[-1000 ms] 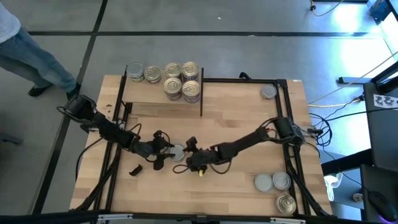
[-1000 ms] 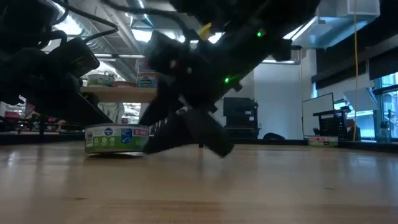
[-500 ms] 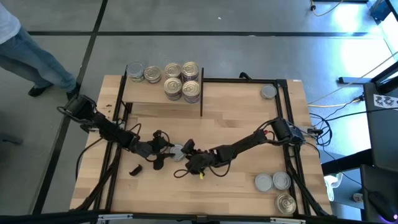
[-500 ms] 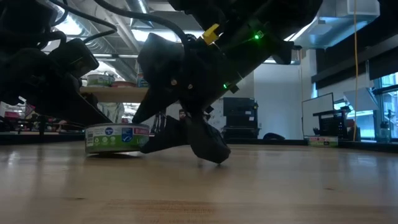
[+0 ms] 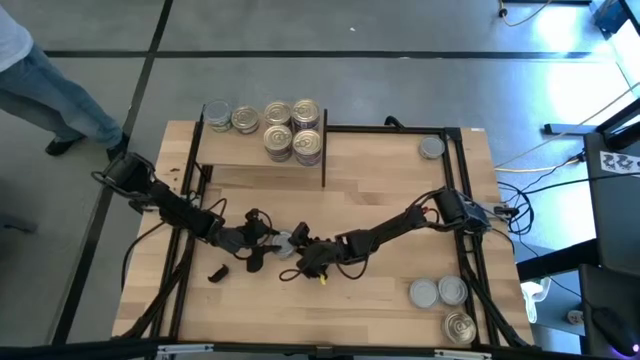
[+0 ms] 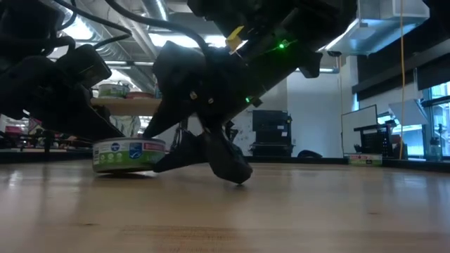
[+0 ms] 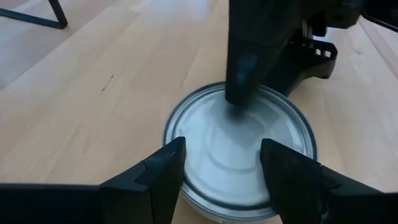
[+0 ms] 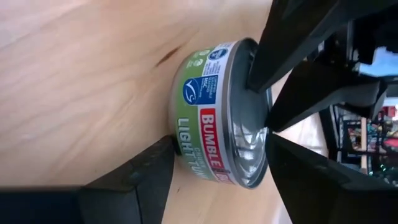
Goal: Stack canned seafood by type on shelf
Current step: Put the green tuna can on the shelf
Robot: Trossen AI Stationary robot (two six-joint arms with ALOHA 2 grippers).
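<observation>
A single silver-topped tin (image 5: 286, 243) is sitting flat on the tabletop (image 5: 390, 195), well clear of the shelf (image 5: 255, 150) and on its near side, with both arms meeting over it. The left gripper (image 7: 221, 163) is reaching across the tin's lid with its fingers parted; each finger is lying over the rim, but I cannot tell whether they are pressing on it. The right gripper (image 8: 217, 168) is coming at the same tin from the opposite side, fingers also spread wide, straddling the labelled wall without clearly clamping it. On the shelf, several more tins (image 5: 292, 128) are already standing in short stacks, and a few others (image 5: 438, 292) are waiting far from the shelf at the table's corner. The tin is looking rigid, dense for its bulk and smooth-sided, so it is likely to skate on the wood if nudged; the safest hold is probably across its curved wall, fingers squarely opposite each other below the raised rim.
</observation>
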